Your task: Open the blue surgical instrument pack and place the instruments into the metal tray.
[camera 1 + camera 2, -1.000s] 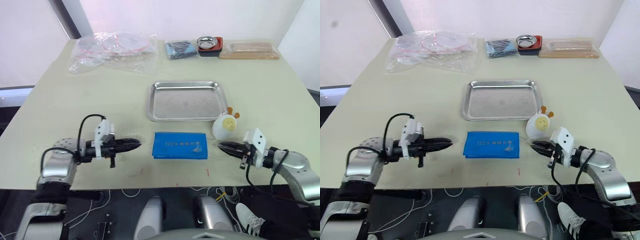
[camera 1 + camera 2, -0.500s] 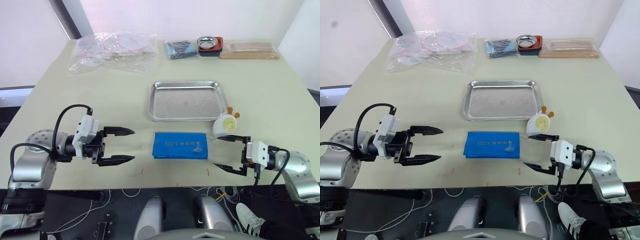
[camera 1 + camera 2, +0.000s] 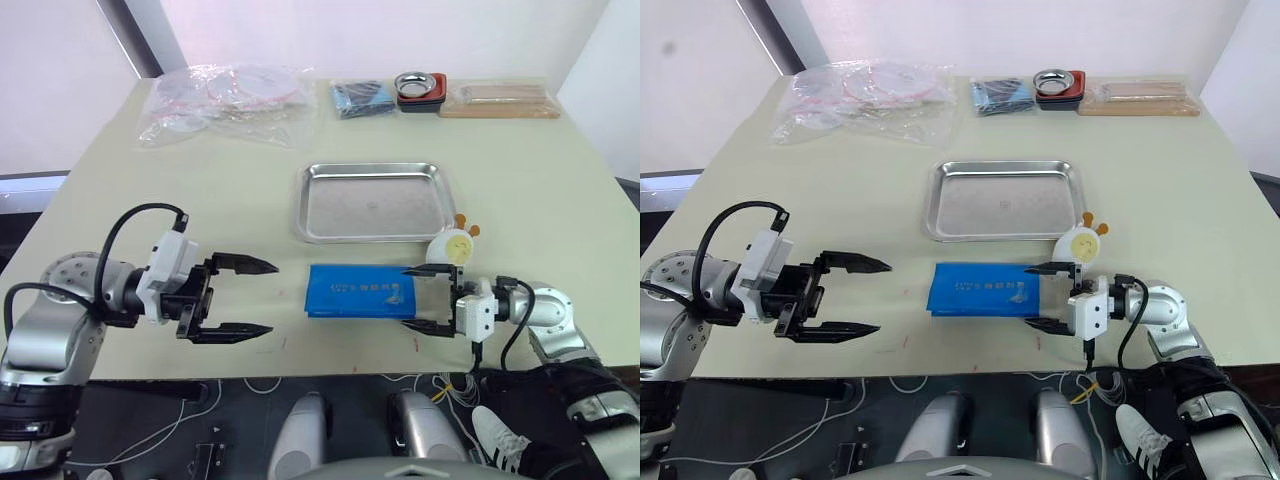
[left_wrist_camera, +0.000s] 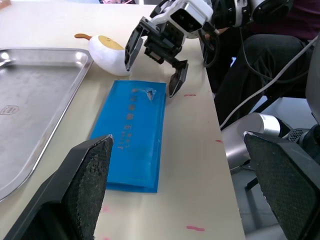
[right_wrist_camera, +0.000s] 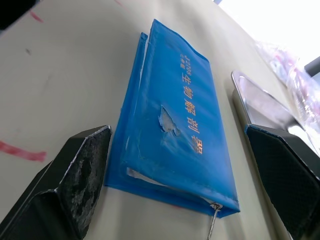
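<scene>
My right gripper (image 3: 427, 298), jaws apart, sits at the closed pack's (image 3: 360, 291) right end; my left gripper (image 3: 250, 297), jaws apart, waits left of it.

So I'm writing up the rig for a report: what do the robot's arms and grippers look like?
Both arms are rounded silver-grey metal segments with black joints. Each wrist carries a small white boxy module, with a black cable looping from it back along the arm. The left gripper and the right gripper each have a black frame and two slim, tapered black fingers ending in points. No markings are legible.
</scene>
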You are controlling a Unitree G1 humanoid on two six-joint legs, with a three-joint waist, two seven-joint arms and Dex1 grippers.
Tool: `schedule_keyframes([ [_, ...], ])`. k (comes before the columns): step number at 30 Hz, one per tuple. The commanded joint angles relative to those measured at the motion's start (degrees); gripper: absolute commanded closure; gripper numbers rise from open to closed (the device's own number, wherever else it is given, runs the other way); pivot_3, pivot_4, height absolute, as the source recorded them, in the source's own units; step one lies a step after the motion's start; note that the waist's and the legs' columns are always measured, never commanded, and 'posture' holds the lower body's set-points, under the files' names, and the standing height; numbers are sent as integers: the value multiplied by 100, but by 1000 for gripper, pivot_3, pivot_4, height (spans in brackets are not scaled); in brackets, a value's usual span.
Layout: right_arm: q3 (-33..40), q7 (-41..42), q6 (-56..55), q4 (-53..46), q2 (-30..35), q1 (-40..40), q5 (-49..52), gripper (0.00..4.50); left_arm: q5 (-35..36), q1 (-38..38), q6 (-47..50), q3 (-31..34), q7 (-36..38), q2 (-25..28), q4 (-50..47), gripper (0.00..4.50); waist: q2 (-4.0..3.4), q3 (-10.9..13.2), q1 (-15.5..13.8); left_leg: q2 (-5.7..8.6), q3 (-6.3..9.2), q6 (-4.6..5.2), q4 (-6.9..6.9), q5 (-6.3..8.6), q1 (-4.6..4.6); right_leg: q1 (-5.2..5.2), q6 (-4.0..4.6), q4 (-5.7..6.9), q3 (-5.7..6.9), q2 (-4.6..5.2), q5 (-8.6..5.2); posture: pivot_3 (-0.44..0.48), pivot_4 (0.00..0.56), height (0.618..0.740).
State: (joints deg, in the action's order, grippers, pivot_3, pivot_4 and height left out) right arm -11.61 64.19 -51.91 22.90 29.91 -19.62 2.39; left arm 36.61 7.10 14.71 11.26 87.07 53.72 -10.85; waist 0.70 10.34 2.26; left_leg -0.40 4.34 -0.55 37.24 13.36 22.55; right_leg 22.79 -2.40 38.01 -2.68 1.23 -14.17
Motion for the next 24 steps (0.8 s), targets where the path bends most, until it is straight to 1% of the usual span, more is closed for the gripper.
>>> schedule_keyframes([
  [1, -107, -299, -319, 297, -86, -198, -145, 0, 160, -24, 3, 129, 86, 83, -267, 88, 0, 0, 3, -1, -1, 0, 0, 0, -1, 0, 3, 1, -2, -1, 1, 0, 150, 740],
  [5, -231, -440, -336, 434, -112, -236, -165, 826, 270, -10, 25, 172, -54, -28, -311, 0, 1, -1, -2, -1, 0, 0, 0, 0, -2, -1, 5, 1, -3, -2, 2, 0, 150, 740],
  [6, -273, -445, -344, 460, -100, -238, -175, 1395, 317, 11, 55, 189, -119, -71, -323, 0, 1, -1, -2, -1, 0, 0, 0, 0, -2, -1, 5, 0, -3, -2, 2, 0, 150, 740],
  [8, -362, -394, -330, 490, -79, -231, -131, 2057, 389, 83, 132, 158, -163, -81, -359, 0, 1, -1, 1, -2, -2, 0, 0, 0, -2, -1, 5, 1, -6, -2, 2, 0, 150, 740],
  [11, -491, -267, -253, 380, -17, -164, 112, 3574, 329, 126, 56, 109, -87, -67, -341, 0, 1, -1, 2, -2, -2, 0, 1, 0, -4, -1, 5, 3, -7, -5, 3, 0, 150, 740],
  [13, -525, -216, -170, 236, 27, -115, 288, 4437, 339, 123, 59, 124, -74, -64, -327, 0, 1, -1, 3, -2, -2, 0, 1, 0, -5, -1, 6, 3, -8, -6, 3, 0, 150, 740],
  [15, -543, -143, 27, 52, 76, -78, 513, 4437, 332, 121, 35, 150, -111, -101, -284, 0, 1, 0, 2, -2, -3, 0, 0, 0, -5, -1, 6, 3, -10, -6, 3, 0, 150, 740],
  [17, -542, -5, 487, -223, 132, -5, 870, 4437, 258, 111, -65, 143, -111, -128, -228, 0, 1, 0, 0, -3, -4, 0, 0, 0, -5, -1, 6, 3, -11, -6, 3, 0, 150, 740],
  [22, -457, 631, 2378, -1364, 501, 189, 2043, 4437, 261, 90, -125, 144, -104, -122, -231, 0, 0, 0, -12, -7, -2, 0, 0, 0, -2, -1, 7, 2, -10, -5, 3, 0, 150, 740],
  [24, -407, 757, 2865, -1736, 608, 240, 2315, 4437, 274, 92, -131, 154, -111, -119, -234, 0, -1, 1, -14, -8, -2, 0, 1, 0, -2, 0, 8, 2, -10, -5, 3, 0, 150, 740],
])
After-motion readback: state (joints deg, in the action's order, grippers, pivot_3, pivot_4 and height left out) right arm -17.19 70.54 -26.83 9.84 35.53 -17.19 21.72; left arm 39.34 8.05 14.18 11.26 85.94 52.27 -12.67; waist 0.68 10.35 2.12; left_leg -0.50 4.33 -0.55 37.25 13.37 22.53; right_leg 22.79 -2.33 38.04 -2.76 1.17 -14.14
